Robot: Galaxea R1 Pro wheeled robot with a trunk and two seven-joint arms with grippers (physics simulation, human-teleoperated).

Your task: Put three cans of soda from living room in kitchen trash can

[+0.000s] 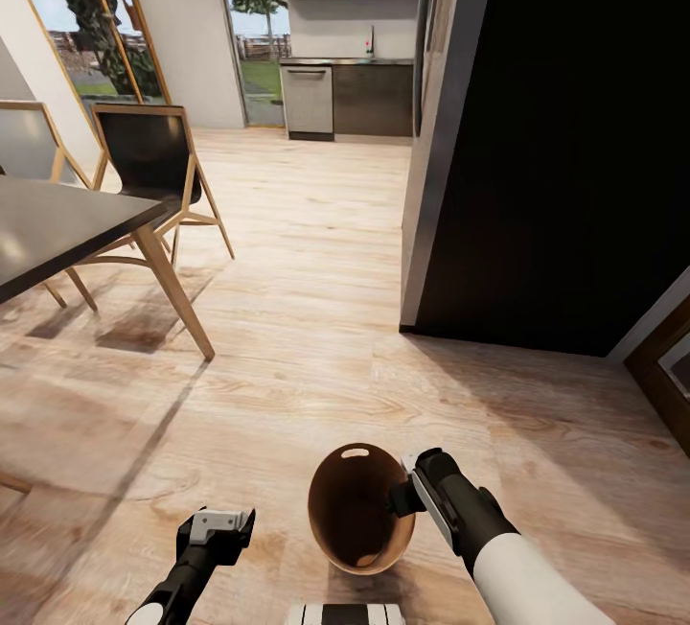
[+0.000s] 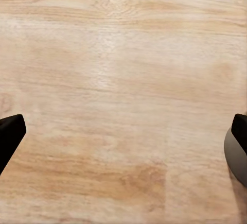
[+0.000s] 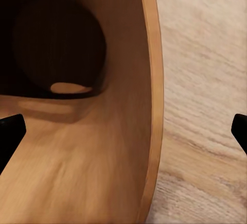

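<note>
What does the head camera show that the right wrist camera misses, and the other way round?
Head view alone: the table, a chair, the far kitchen counter, the dishwasher, and both grippers, left and right, the right at the bin's rim. Right wrist view alone: a close look down the bin's brown inside to its dark bottom, with no can visible. Both share the bin and wooden floor.

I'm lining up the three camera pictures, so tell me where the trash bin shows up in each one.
Head view: the trash bin sits low and centre, tilted, brown inside showing, its rim at the right pincer.
Left wrist view: a grey curved sliver at one edge is probably its outer wall.
Right wrist view: its brown inside and rim take up most of the picture.
Shared landmark: the light wooden floor.
</note>
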